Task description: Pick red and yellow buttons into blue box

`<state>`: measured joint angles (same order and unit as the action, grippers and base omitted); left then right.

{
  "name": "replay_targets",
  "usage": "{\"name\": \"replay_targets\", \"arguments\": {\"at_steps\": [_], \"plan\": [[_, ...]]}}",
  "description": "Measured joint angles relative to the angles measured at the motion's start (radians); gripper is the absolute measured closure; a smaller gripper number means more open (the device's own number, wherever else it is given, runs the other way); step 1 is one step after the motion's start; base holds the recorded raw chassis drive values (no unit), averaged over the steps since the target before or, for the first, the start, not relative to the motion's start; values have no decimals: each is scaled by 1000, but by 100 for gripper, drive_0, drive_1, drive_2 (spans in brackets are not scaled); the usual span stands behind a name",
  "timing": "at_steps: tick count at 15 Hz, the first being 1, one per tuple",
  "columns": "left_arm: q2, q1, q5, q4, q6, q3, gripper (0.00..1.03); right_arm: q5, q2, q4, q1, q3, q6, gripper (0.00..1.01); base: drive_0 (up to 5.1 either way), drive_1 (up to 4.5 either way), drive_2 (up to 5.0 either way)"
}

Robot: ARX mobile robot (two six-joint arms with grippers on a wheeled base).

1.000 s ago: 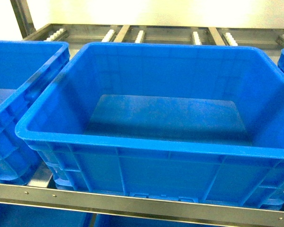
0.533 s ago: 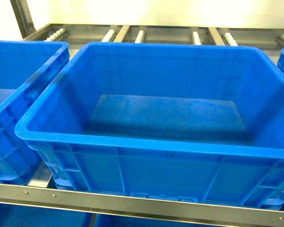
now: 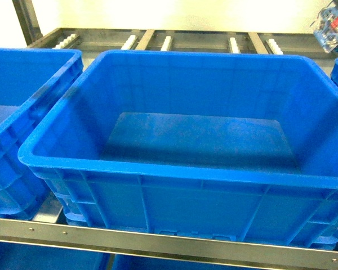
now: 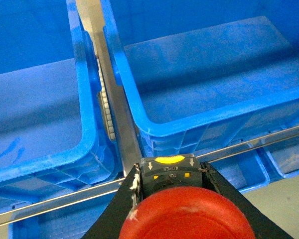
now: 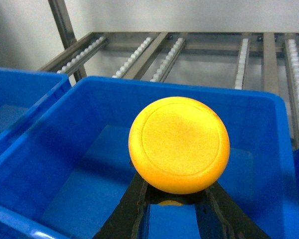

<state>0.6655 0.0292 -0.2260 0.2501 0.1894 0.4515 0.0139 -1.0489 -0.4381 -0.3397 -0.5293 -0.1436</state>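
Left tool (image 4: 172,186) clamped on red button (image 4: 187,216), outside blue box (image 4: 189,119) front rim. Right tool (image 5: 172,196) grips yellow button (image 5: 179,144) above box. Advice: centre each over floor, lower, then release.

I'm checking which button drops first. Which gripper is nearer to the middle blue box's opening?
Right. The right gripper, holding the yellow button, is above the blue box. The left gripper, holding the red button, sits outside its front corner, over the rack rail.
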Motion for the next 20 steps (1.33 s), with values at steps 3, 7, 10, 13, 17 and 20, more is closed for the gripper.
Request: {"name": "replay_targets", "arguments": {"at_steps": [3,7,10,13,17,20], "plan": [[0,0,0,0,0,0,74,-92,-104,23,7,-49,86,84,0,0,0],[0,0,0,0,0,0,74,-153,-230,35,23,-138,181,84,0,0,0],[0,0,0,0,0,0,74,-153,-275,37,46,-164,214,84,0,0,0],[0,0,0,0,0,0,74,-154,-303,49,64,-181,244,84,0,0,0],[0,0,0,0,0,0,74,-164,-349,56,99,-204,282,84,0,0,0],[0,0,0,0,0,0,74,-177,-447,84,179,-219,348,84,0,0,0]]}}
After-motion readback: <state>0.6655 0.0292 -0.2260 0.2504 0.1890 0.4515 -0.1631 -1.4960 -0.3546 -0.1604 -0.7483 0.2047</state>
